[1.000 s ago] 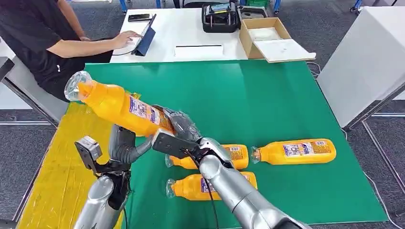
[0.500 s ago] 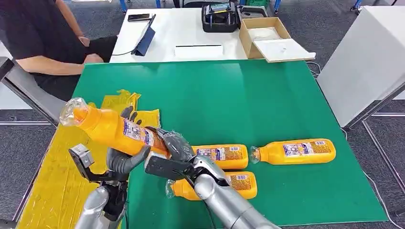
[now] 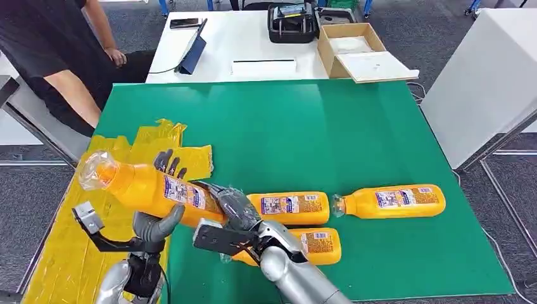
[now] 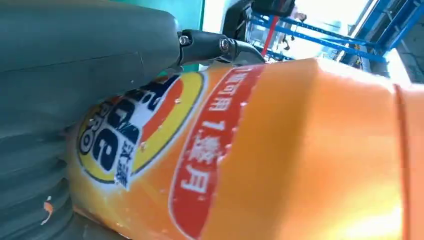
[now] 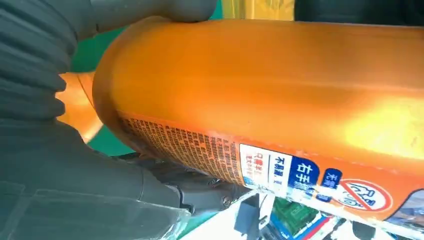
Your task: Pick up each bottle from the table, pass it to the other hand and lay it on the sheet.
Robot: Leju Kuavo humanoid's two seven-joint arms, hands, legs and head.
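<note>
The right hand (image 3: 231, 206) is wrapped around the base end of an orange bottle (image 3: 152, 187), and the left hand (image 3: 158, 221) cups the same bottle from below, its fingers rising behind the label. Both hands are closed on it, which I judge to be the middle of the hand-over. The bottle is held in the air, tilted, with its cap toward the yellow sheet (image 3: 63, 247) at the left edge of the green table (image 3: 316, 126). 3 other bottles (image 3: 288, 208) lie near the right arm, waiting.
</note>
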